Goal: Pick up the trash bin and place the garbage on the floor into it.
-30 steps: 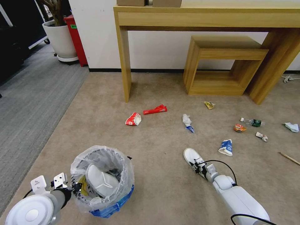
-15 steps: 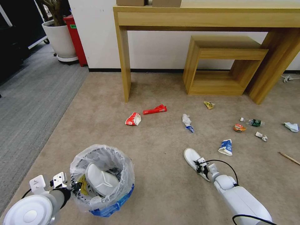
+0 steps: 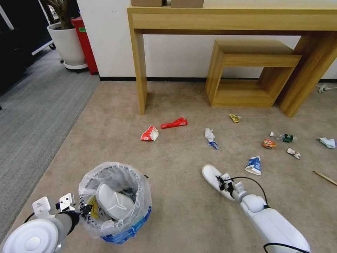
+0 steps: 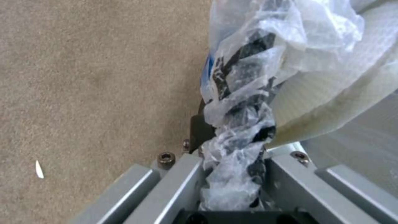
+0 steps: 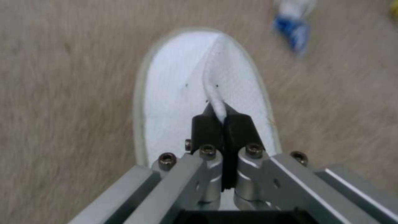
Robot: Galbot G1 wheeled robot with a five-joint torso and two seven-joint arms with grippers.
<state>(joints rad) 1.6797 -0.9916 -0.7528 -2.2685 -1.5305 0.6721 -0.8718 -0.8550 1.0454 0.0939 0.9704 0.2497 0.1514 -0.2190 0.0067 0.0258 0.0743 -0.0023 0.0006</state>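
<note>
The blue trash bin (image 3: 123,234) with its clear bag liner sits low at the near left, a white slipper (image 3: 111,202) inside it. My left gripper (image 3: 84,210) is shut on the bin's rim and bag; the left wrist view shows crumpled plastic (image 4: 238,140) pinched between the fingers. My right gripper (image 3: 222,182) is shut on a second white slipper (image 3: 211,174) just above the beige carpet, and in the right wrist view the black pads (image 5: 207,129) pinch a fold of that slipper's upper (image 5: 178,90). Other garbage lies beyond: red wrappers (image 3: 150,134), a blue-white wrapper (image 3: 253,165), a small bottle (image 3: 285,137).
A tall wooden table (image 3: 140,63) and a low wooden shelf (image 3: 249,73) stand against the far wall. A tissue (image 3: 210,137), small wrappers (image 3: 269,143) and a stick (image 3: 324,177) lie on the carpet to the right. A white plant pot (image 3: 68,44) and a red box (image 3: 85,44) stand far left.
My right gripper has closed and risen slightly with the white slipper pinched in it. The left gripper and bin have barely moved.
</note>
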